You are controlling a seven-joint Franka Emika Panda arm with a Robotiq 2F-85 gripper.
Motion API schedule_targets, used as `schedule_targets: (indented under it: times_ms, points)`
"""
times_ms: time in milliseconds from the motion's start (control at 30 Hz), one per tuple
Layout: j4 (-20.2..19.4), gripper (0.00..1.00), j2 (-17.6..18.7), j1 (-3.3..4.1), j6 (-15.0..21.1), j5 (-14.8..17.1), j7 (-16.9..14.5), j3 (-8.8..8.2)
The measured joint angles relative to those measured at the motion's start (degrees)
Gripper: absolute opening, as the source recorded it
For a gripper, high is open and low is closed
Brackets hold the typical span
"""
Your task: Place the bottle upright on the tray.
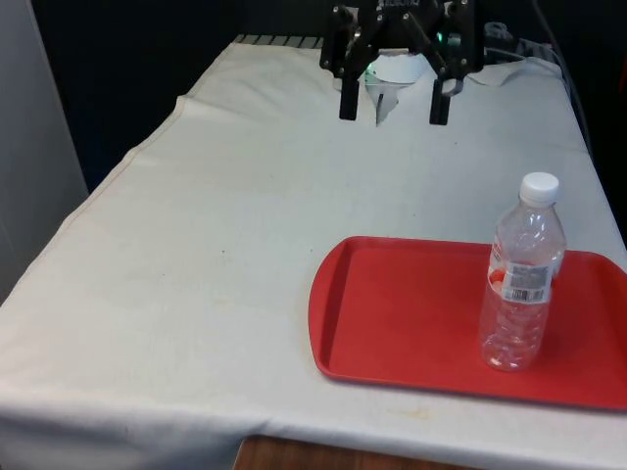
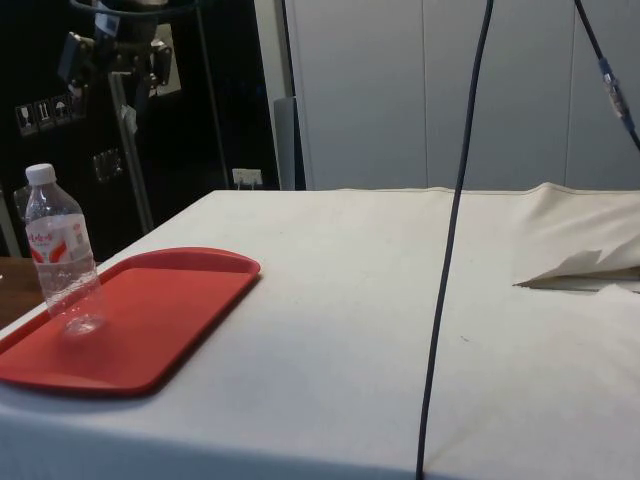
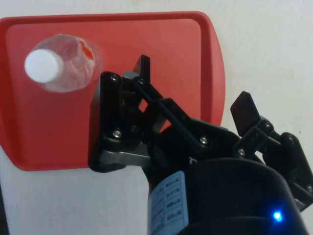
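Standing upright on red plastic tray: clear plastic bottle with white cap. Fingers spread, released, hanging high above; retreating clear, avoiding bottle.

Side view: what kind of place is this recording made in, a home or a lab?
Probably a lab or test room: a table under a plain white cloth, loose cables hanging across it, dark cabinets behind, and just a red tray holding one bottle.
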Motion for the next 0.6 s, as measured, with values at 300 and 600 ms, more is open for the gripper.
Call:
schedule_targets:
  times_ms: [300, 600]
  points:
    - [0.63, 1.0, -0.57, -0.23, -2.52, 1.2, -2.06, -1.09]
    - [0.57, 1.0, -0.97, -0.23, -3.5, 1.2, -4.58, -1.26]
